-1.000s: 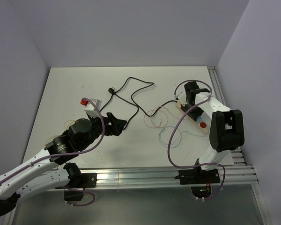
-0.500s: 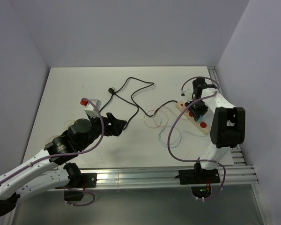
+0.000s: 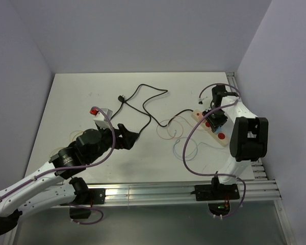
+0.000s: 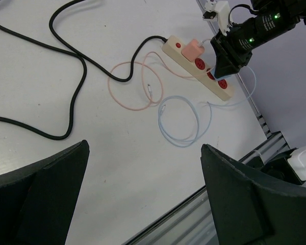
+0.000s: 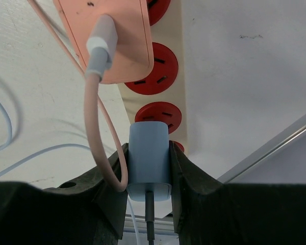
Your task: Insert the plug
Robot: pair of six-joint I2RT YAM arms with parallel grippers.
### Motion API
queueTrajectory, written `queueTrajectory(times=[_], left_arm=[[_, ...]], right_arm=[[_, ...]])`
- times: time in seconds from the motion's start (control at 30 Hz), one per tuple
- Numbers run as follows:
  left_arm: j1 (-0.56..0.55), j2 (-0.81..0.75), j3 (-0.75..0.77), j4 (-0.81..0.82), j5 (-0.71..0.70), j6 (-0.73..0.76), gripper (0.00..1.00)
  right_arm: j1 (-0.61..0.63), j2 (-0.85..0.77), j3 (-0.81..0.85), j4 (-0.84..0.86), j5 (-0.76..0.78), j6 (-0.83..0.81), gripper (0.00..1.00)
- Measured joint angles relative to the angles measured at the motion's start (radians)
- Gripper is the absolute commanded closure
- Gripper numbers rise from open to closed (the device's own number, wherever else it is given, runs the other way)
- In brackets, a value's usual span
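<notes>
Power strip [image 3: 214, 127], cream, with round red sockets [image 5: 155, 69], is laid flat on the white table [image 3: 71, 102] and is taken as the reference for all entries. Blue plug [image 5: 149, 161]: clamped between the two fingers [image 5: 108, 178] of the right gripper [image 3: 215, 118], whose jaws are closed tightly on its flat sides; it is held directly over the strip, just past the third socket from the cord end. Whether its prongs are seated cannot be told. A thin blue cable [image 4: 179, 122] is seen coiled in a loop on the table just beside the strip. Pink charger [image 4: 193, 49]: already seated in the strip near its cord end, next to the held plug; its pink cable [image 4: 132, 84] is looped on the table beside the strip. Black cord [image 3: 143, 102]: run from the strip's far end across the table in loose curves, ending in a black plug [image 3: 121, 98] well apart from the strip. Left gripper [image 4: 145, 189]: its jaws are spread wide and nothing is held; it is poised above the table well away from the strip, facing it.
</notes>
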Motion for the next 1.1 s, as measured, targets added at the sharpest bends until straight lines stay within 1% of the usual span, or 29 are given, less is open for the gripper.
queueTrajectory(times=[0.2, 0.33, 0.47, 0.63, 0.77, 0.97, 1.1], left_arm=[[0.0, 0.003, 0.0, 0.001, 0.059, -0.001, 0.02], [0.002, 0.01, 0.0, 0.001, 0.107, -0.009, 0.02], [0.002, 0.015, 0.001, 0.0, 0.137, -0.024, 0.03], [0.002, 0.014, 0.015, -0.013, 0.155, -0.038, 0.03], [0.002, 0.002, 0.021, -0.026, 0.159, -0.055, 0.03], [0.002, -0.019, 0.03, -0.047, 0.153, -0.072, 0.03], [0.003, -0.01, 0.047, -0.057, 0.155, -0.072, 0.03]], right_arm=[[0.002, -0.095, -0.075, 0.067, 0.015, 0.028, 1.0], [0.0, -0.152, -0.122, 0.113, 0.063, 0.05, 1.0], [-0.021, -0.213, -0.132, 0.113, 0.135, 0.081, 1.0], [-0.028, -0.291, -0.131, 0.13, 0.142, 0.113, 1.0], [-0.012, -0.277, -0.118, 0.122, 0.163, 0.189, 1.0], [-0.006, -0.195, -0.021, 0.117, 0.323, 0.355, 1.0], [-0.006, -0.156, 0.004, 0.101, 0.335, 0.476, 1.0]])
